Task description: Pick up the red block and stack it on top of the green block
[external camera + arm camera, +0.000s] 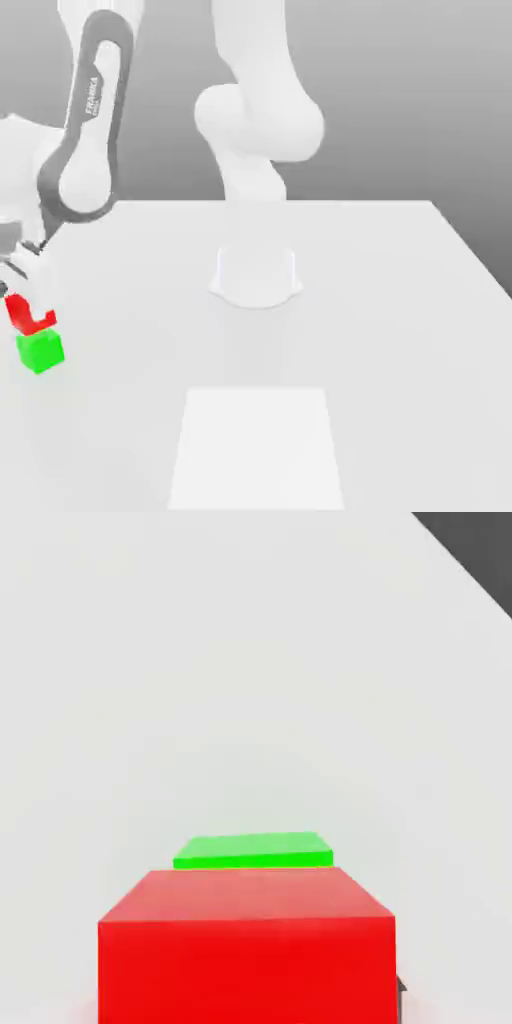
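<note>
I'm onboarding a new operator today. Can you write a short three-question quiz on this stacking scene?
1. True or false: the small matte bright-red cube is above the small matte bright-green cube.
2. Near which edge of the exterior view do both cubes sit? A) left B) right C) top
3. Fill in: both cubes are over the white ____.

Key: 1 true; 2 A; 3 table.

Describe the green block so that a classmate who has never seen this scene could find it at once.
Look at the white table, near its edge on the exterior view's left. The green block sits there, directly under the red block. It is the only green thing.
</note>
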